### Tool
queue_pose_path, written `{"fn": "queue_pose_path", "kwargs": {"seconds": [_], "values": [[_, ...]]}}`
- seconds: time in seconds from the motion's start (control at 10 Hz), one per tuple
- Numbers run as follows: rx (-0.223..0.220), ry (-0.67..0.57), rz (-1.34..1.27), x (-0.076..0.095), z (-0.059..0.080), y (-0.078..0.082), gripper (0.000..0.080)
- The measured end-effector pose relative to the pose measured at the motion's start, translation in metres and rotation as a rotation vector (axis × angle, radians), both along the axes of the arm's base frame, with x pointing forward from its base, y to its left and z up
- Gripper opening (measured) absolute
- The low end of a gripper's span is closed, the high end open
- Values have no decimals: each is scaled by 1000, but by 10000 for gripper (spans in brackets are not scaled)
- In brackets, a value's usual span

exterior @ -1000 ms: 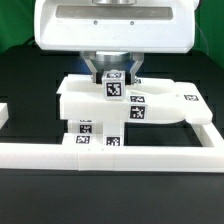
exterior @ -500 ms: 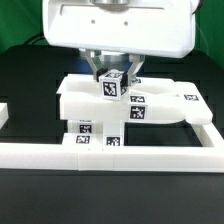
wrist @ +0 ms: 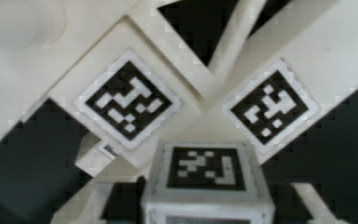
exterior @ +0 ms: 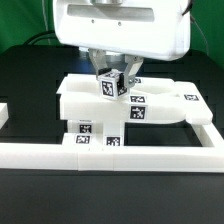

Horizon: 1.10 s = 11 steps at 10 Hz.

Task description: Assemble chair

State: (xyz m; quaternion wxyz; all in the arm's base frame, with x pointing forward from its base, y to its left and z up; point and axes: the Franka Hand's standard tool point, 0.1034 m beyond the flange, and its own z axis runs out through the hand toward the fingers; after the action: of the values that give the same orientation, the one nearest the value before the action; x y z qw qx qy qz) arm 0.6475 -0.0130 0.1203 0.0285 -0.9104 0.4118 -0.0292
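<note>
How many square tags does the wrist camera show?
3: a large tag and a smaller tag on flat chair panels, a third tag on the small block. Others may be hidden.

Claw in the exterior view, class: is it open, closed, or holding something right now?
Claw: closed, holding the small white plastic block with square black-and-white tags.
</note>
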Motion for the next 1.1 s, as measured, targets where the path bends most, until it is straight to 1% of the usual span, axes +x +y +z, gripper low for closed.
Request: {"fn": "queue_pose_path", "kwargs": {"seconds": [0.5,0.8,1.1], "values": [[38,9,-296,0,0,2,284],[74,18,-494,0,0,5,284],[101,26,-625,0,-1,7,284]]}}
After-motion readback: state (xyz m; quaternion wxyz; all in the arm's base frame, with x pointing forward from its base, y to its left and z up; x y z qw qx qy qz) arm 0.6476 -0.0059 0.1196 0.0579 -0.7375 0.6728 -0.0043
